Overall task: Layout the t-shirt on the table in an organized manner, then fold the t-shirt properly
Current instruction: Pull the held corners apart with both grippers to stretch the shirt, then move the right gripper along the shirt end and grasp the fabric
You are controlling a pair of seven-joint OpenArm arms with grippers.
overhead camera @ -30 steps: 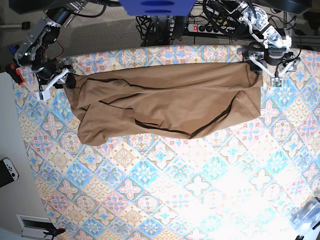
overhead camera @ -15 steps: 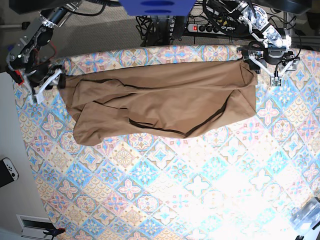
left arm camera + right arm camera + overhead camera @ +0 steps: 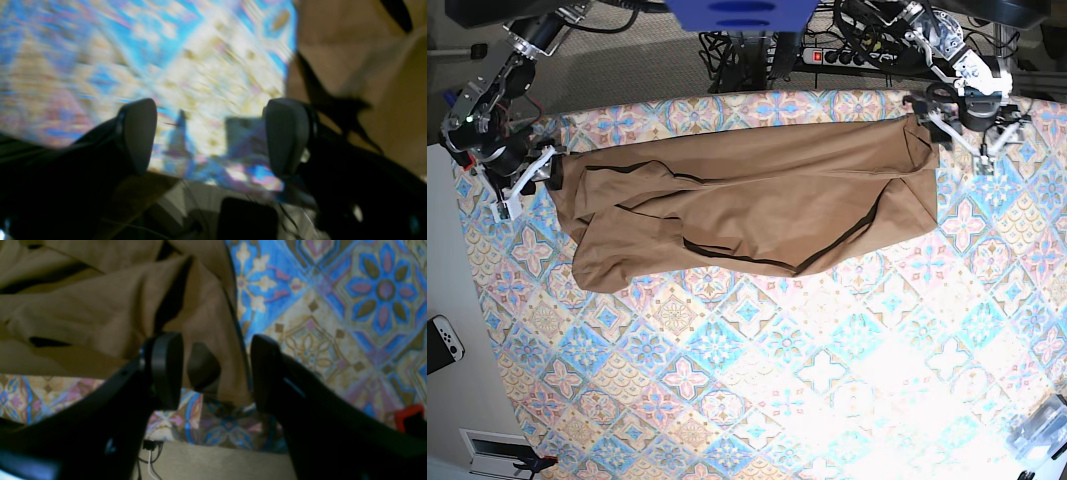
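The tan-brown t-shirt (image 3: 747, 195) lies stretched sideways across the far part of the patterned table (image 3: 757, 380), creased, with dark seams showing. In the base view my right gripper (image 3: 525, 180) sits at the shirt's left end. In the right wrist view that gripper (image 3: 215, 370) is open over the edge of the t-shirt (image 3: 100, 306), with nothing pinched. My left gripper (image 3: 955, 135) is at the shirt's right end. The blurred left wrist view shows it (image 3: 210, 133) open over bare table (image 3: 133, 50), the t-shirt (image 3: 350, 50) just off to its right.
The table's far edge runs close behind both grippers. A white surface with a game controller (image 3: 439, 340) lies beyond the left edge. A power strip (image 3: 842, 57) and cables are behind the table. A translucent object (image 3: 1042, 425) sits at the front right corner.
The t-shirt has slid a little to the left in the base view. My right gripper moved left, then slightly toward the front. My left gripper shifted only a little.
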